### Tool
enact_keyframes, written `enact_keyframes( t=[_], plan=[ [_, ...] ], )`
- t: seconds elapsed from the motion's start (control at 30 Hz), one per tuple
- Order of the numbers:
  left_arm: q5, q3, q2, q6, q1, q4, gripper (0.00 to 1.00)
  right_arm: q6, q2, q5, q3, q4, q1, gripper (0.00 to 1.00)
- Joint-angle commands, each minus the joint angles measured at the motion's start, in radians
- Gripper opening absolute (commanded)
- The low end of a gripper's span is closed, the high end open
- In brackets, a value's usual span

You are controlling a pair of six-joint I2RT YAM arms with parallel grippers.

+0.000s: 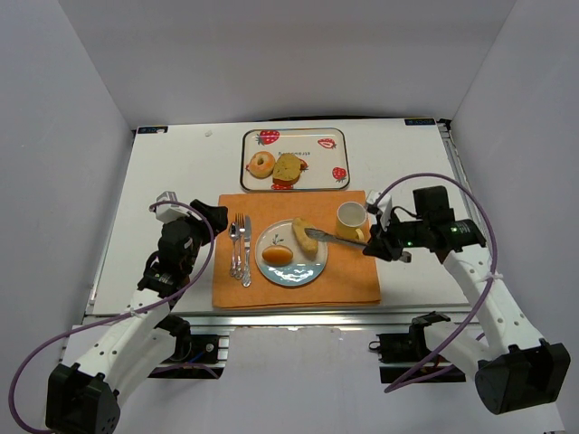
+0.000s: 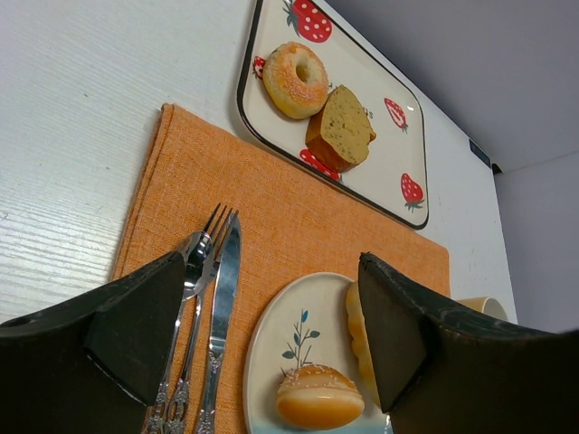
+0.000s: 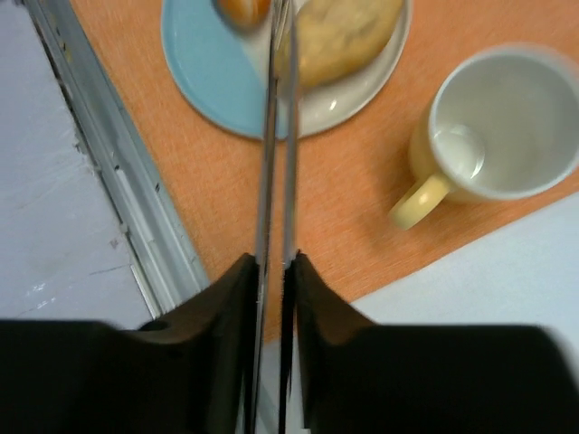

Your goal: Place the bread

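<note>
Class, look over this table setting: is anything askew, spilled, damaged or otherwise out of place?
Nothing is spilled or broken; the mug stands upright and empty. One oddity: the fork, spoon and knife all crowd together left of the plate, fork and spoon overlapping. The tongs in the right gripper reach over the plate.

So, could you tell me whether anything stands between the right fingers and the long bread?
Nothing blocks it. The right fingers grip metal tongs whose tips reach the long bread on the plate; the mug sits beside that line.
</note>
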Motion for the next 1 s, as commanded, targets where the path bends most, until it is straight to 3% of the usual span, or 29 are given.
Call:
enact_keyframes(
  t=[0.0,0.07,0.1,0.17,0.2,0.23,0.3,0.33,0.37,0.43,0.6,0.77,0.87,0.9,0.97],
  plan=[
    [0.012,0.001,0.002,-0.006,0.003,0.024,0.86,0.012,-0.026,-0.064,0.112,0.04,0.003,0.22],
    [0.016,0.004,0.006,-0.004,0.003,0.027,0.84,0.053,-0.021,-0.046,0.14,0.093,0.003,0.15],
    [0.018,0.006,0.008,-0.004,0.003,0.029,0.83,0.081,-0.018,0.001,0.158,0.124,0.003,0.04],
    [0.023,0.007,0.01,-0.003,0.003,0.029,0.72,0.205,-0.016,0.096,0.162,0.257,-0.01,0.0],
    [0.03,0.007,0.008,-0.001,0.003,0.032,0.64,0.248,-0.007,0.214,0.148,0.305,-0.025,0.0],
    [0.036,0.007,0.008,0.0,0.003,0.032,0.45,0.285,0.002,0.266,0.136,0.348,-0.071,0.0],
    [0.068,0.004,0.01,0.003,0.003,0.049,0.24,0.401,0.039,0.442,0.099,0.483,-0.117,0.0],
    [0.081,0.004,0.016,0.006,0.003,0.052,0.15,0.432,0.054,0.509,0.046,0.529,-0.153,0.0],
    [0.095,0.004,0.02,0.01,0.003,0.056,0.14,0.449,0.071,0.558,0.016,0.576,-0.169,0.0],
    [0.125,0.004,0.034,0.013,0.003,0.066,0.15,0.457,0.144,0.658,-0.063,0.692,-0.213,0.0],
    [0.151,0.012,0.049,0.023,0.003,0.066,0.62,0.483,0.345,0.641,-0.127,0.861,-0.327,0.0],
    [0.156,0.015,0.04,0.031,0.003,0.052,0.74,0.43,0.496,0.627,-0.122,0.924,-0.376,0.0],
    [0.156,0.009,0.037,0.03,0.003,0.053,0.76,0.361,0.574,0.611,-0.124,0.905,-0.382,0.33],
    [0.161,0.006,0.04,0.029,0.003,0.061,0.76,0.345,0.583,0.586,-0.122,0.896,-0.385,0.5],
    [0.174,0.006,0.048,0.029,0.003,0.07,0.77,0.305,0.599,0.563,-0.113,0.861,-0.398,0.64]
  ],
)
